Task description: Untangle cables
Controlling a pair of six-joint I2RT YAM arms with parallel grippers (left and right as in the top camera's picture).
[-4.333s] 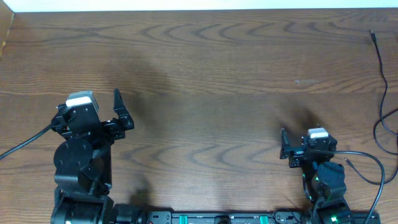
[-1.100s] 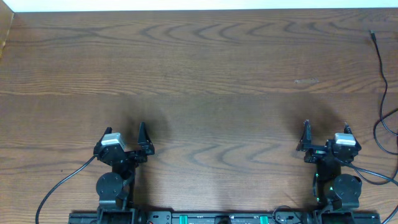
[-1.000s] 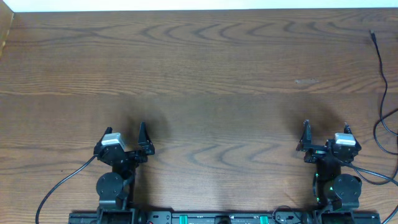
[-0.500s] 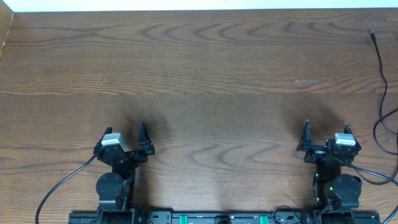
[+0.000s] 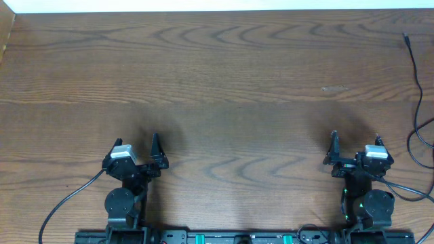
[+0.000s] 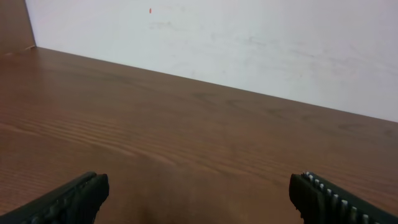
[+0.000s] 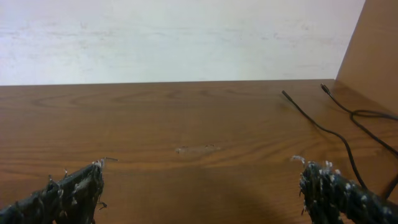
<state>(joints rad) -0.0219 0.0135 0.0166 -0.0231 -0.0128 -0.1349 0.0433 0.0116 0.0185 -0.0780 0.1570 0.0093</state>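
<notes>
Thin black cables [image 5: 419, 81] lie along the table's far right edge, with a small plug end [image 5: 406, 38] at the back and loose loops [image 5: 415, 144] running off the frame. In the right wrist view the same cords [image 7: 317, 128] lie far ahead on the right, with a loop [image 7: 368, 114] by the side board. No whitish strand or bluish tip shows. My left gripper [image 5: 137, 144] is open and empty at the near left. My right gripper [image 5: 355, 141] is open and empty at the near right, just left of the cables. Both show open in their wrist views [image 6: 199, 196] [image 7: 202, 186].
The arms' own thicker black cables [image 5: 64, 203] [image 5: 400, 190] trail near the front edge. A wooden side board [image 7: 373, 43] stands at the right. A white wall [image 6: 249, 37] backs the table. A pale scuff [image 5: 333, 88] marks the wood.
Since 4.3 s ago the left arm has come down, the right arm has shifted slightly right, and both have turned to face the far side. Over the last second nothing has moved.
</notes>
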